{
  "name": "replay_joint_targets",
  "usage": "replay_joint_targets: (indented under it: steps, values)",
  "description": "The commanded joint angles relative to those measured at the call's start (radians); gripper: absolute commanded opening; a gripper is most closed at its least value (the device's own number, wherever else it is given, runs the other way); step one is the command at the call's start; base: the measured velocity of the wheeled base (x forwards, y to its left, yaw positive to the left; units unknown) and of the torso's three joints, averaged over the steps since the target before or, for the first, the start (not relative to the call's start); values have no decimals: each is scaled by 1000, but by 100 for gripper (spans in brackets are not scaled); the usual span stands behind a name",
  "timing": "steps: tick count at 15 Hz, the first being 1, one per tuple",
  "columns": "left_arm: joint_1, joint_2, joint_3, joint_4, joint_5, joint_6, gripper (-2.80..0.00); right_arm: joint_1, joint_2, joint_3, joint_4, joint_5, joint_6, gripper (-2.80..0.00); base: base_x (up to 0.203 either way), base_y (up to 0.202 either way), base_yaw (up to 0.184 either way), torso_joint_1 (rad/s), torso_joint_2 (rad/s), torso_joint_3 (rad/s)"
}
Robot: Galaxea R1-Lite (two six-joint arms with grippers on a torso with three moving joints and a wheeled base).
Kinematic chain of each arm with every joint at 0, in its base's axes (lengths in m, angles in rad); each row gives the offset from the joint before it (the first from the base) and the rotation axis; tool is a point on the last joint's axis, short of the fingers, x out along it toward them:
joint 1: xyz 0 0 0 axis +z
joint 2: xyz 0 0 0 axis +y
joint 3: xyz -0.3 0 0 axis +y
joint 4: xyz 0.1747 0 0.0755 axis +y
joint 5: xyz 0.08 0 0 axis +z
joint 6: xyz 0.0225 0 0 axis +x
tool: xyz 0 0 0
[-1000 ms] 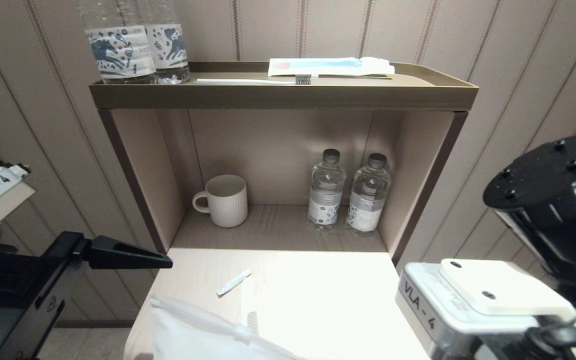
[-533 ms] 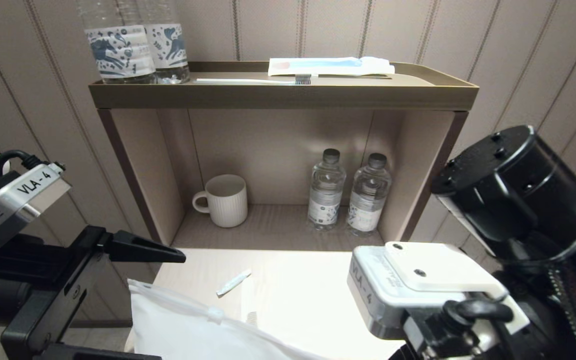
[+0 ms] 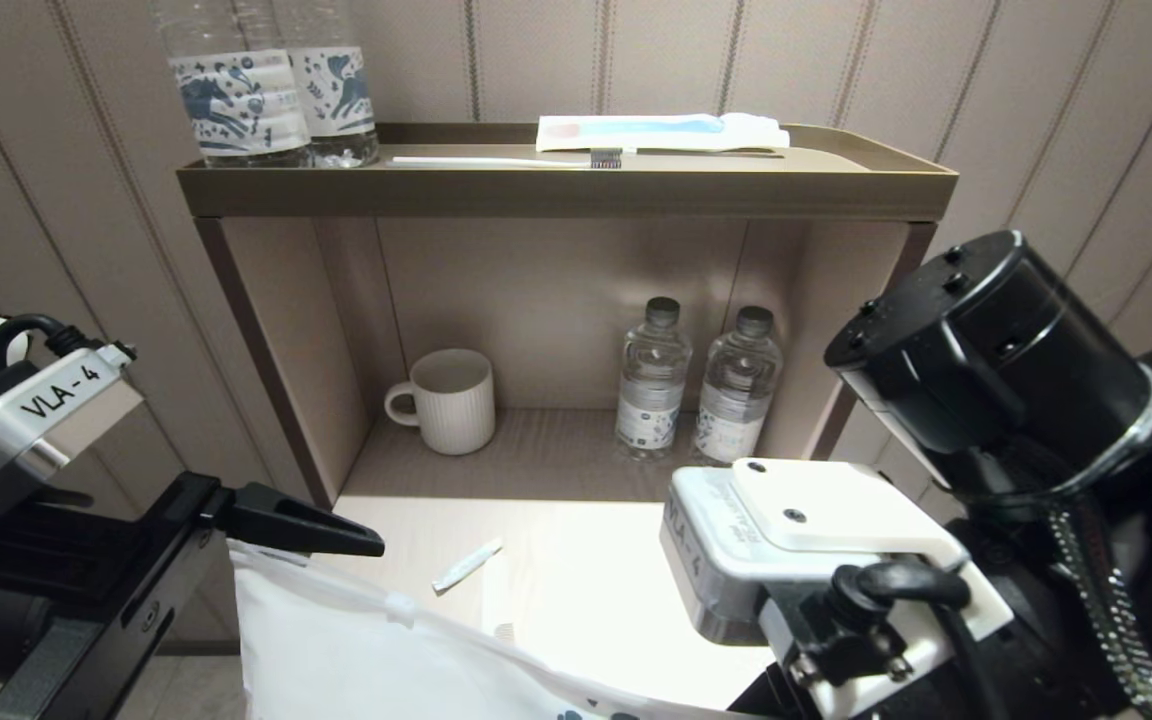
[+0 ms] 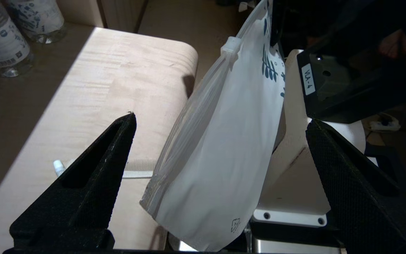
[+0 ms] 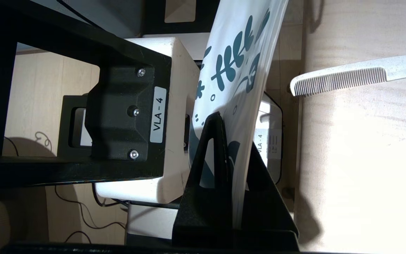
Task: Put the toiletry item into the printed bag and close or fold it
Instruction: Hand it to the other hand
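The printed bag (image 3: 356,660), a white pouch with a white slider (image 3: 398,607), hangs in the air above the table's front edge. My right gripper (image 5: 236,141) is shut on its dark-blue leaf-print end (image 5: 238,70). My left gripper (image 4: 220,118) is open, and the bag's plain end (image 4: 220,158) hangs between its fingers (image 4: 97,158) without touching either one. A white comb (image 5: 347,77) lies on the table beside a small white tube (image 3: 466,565). In the head view my right wrist (image 3: 796,560) hides that gripper's fingers.
The light wooden table (image 3: 616,560) has a rounded front corner (image 4: 185,53). Behind it, a shelf niche holds a white mug (image 3: 451,400) and two water bottles (image 3: 696,390). On its top ledge are two more bottles (image 3: 271,85), a toothbrush (image 3: 506,160) and a white-and-blue toothbrush packet (image 3: 661,130).
My right arm has swung left and carried the bag leftward. My left gripper has barely moved and is open around the bag's plain end.
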Motion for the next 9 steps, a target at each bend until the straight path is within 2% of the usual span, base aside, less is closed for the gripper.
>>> replay_joint_targets:
  steps: [1,9]
  values:
    - [-4,-7,-1,1,-6,3,0,1,5,-4,4,3,-2,-280,0,0,0,0,0,0]
    - [-4,21,-10,1,-6,3,0,47,1,-17,2,3,-5,-280,0,0,0,0,0,0]
